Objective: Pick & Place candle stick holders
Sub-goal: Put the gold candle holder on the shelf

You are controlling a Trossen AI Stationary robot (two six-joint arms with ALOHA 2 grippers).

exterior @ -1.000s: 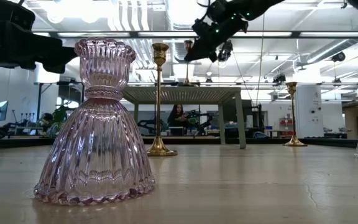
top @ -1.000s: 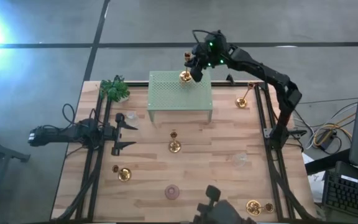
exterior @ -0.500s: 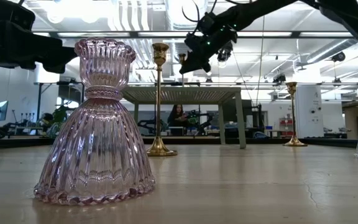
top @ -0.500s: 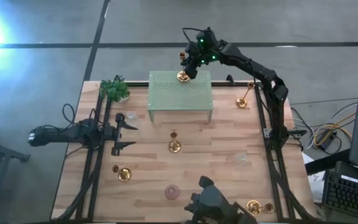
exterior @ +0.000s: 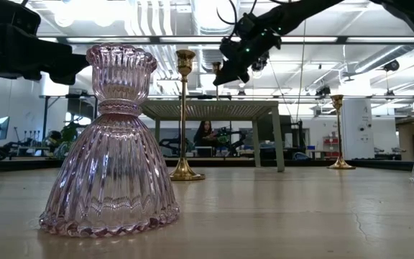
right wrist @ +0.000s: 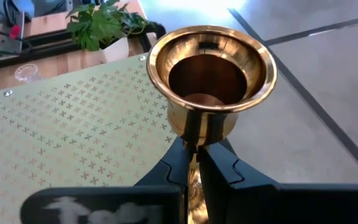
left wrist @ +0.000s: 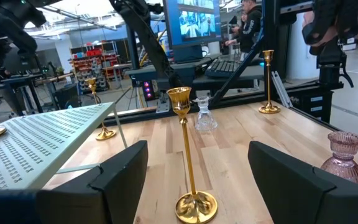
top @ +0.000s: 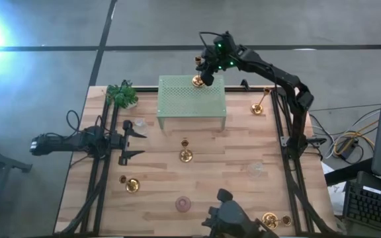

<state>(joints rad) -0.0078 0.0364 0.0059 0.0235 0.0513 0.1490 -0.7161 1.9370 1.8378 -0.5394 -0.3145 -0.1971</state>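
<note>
My right gripper (top: 208,71) is shut on a gold candlestick (top: 198,71) over the far edge of the green perforated stand (top: 190,102). Its cup (right wrist: 211,65) shows large in the right wrist view. My left gripper (top: 132,141) is open and empty at the table's left. It faces a gold candlestick (left wrist: 188,163) that stands on its round base at mid-table (top: 186,153). Another stands at the far right (top: 258,106). One stands at the near left (top: 131,184) and one at the near right (top: 274,220). My right gripper pinches the candlestick's thin stem (right wrist: 193,144) just under the cup, between its two fingers (right wrist: 219,171). The fingers come from the table's far right, slanting down, and lie across the stem. The candlestick is upright, its base (top: 198,81) at the stand's top; whether it touches, I cannot tell.
A small green plant (top: 122,94) stands at the far left corner. A pink glass holder (top: 183,204) stands near the front edge and fills the low view (exterior: 113,151). Clear glass holders stand at the right (top: 255,170) and left (top: 127,124). Dark frame rails run along both sides.
My right gripper, still shut on the candlestick, has gone a little toward the table's left and then back toward the right, staying over the stand's far edge. In the low view the cup stands lower than a second ago.
</note>
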